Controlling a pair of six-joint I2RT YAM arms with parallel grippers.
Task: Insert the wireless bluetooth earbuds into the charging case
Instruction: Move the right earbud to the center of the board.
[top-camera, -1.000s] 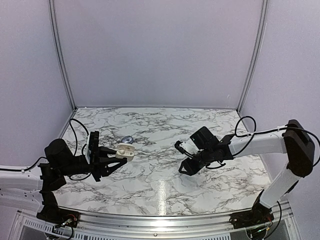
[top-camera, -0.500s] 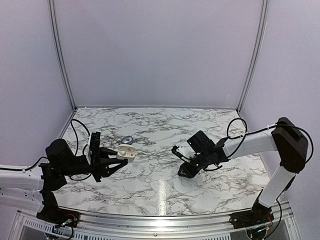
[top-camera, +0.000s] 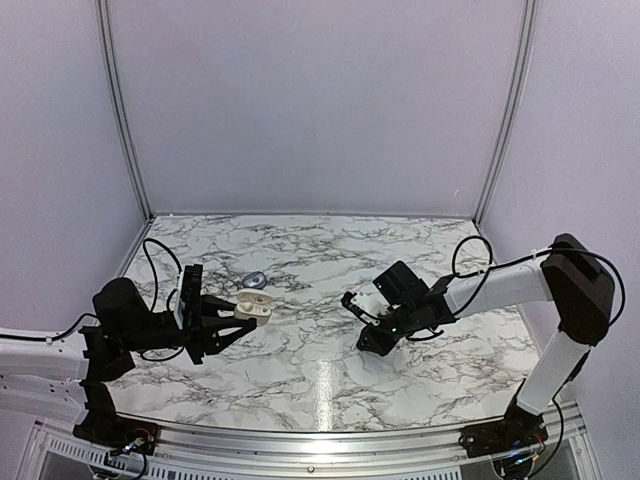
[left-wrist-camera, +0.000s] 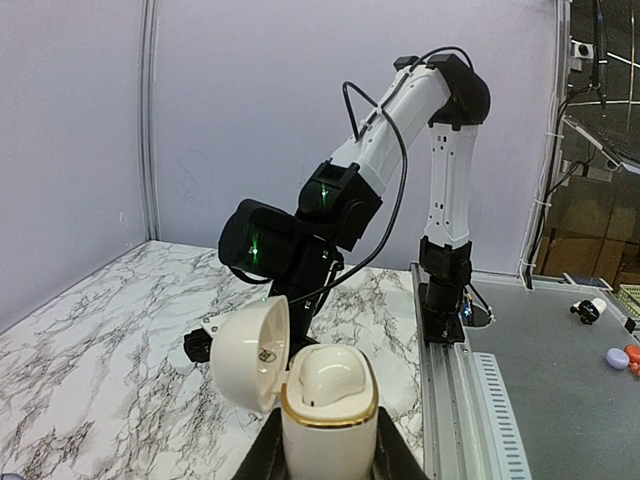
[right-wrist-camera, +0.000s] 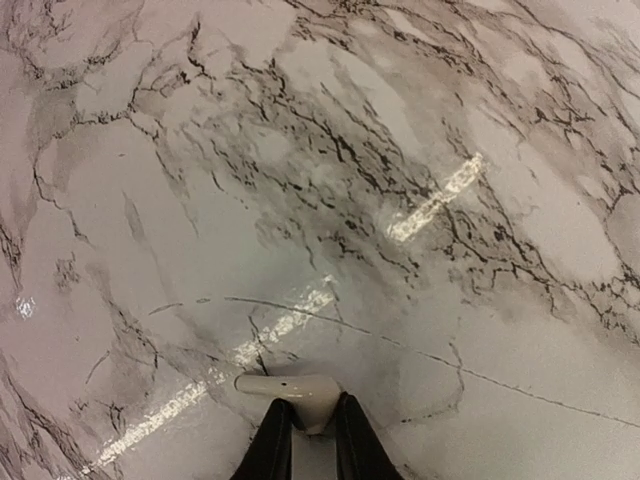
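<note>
The charging case (left-wrist-camera: 328, 418) is cream-white with a gold rim. It stands upright in my left gripper (left-wrist-camera: 328, 445), which is shut on its lower body and holds it above the table (top-camera: 252, 304). Its lid (left-wrist-camera: 250, 350) hangs open to the left, and one earbud (left-wrist-camera: 328, 375) sits in the case. In the right wrist view, a second pale earbud (right-wrist-camera: 290, 392) lies on the marble with its stem pointing left. My right gripper (right-wrist-camera: 305, 428) is down at the table with its fingers pinched on that earbud's head. From above, the right gripper (top-camera: 362, 325) hides that earbud.
A small bluish-grey oval object (top-camera: 254, 278) lies on the marble table (top-camera: 320, 380) just behind the held case. The right arm (left-wrist-camera: 400, 110) reaches in from the far side in the left wrist view. A metal rail (top-camera: 320, 435) runs along the near edge.
My right gripper has shifted slightly left and lower towards the table, and its fingers have narrowed onto the earbud. The left gripper and the case have stayed put.
</note>
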